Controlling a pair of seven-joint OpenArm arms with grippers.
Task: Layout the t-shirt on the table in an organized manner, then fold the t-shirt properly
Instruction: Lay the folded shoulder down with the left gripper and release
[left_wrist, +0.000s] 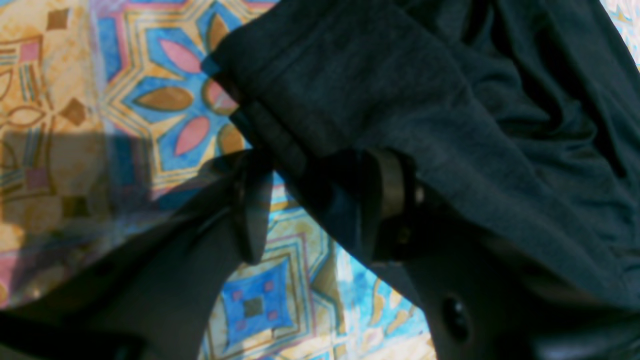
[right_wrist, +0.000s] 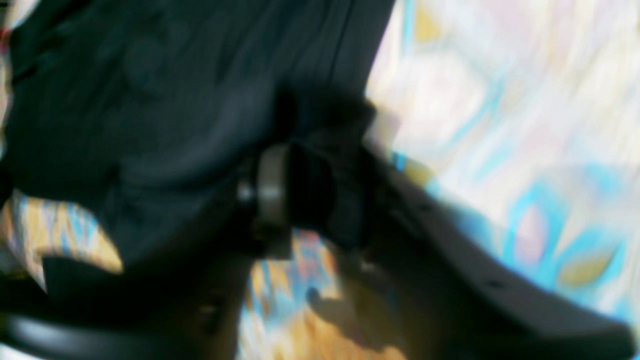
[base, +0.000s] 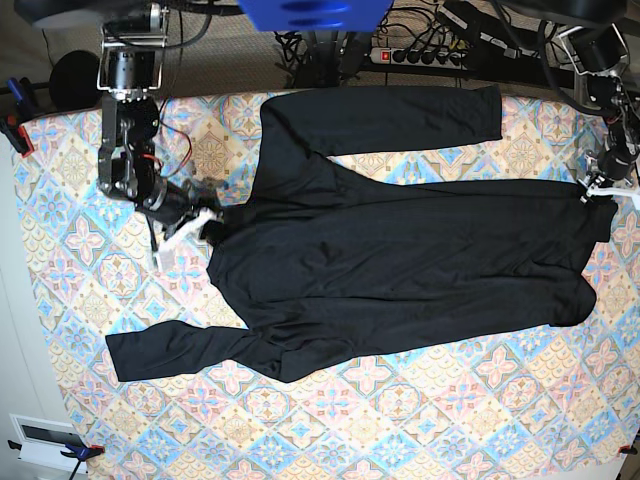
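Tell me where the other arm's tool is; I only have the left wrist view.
Observer: The right tool sits at the neck end of the plain black long-sleeved t-shirt, on the base view's left.
Operator: Has it gripped?
Observer: Its wrist view is blurred. Dark fabric lies between its jaws, but I cannot tell if they are shut.
Operator: And the sleeves?
Observer: One sleeve runs along the far edge of the pastel diamond-patterned cloth-covered table; the other lies toward the base view's lower left.
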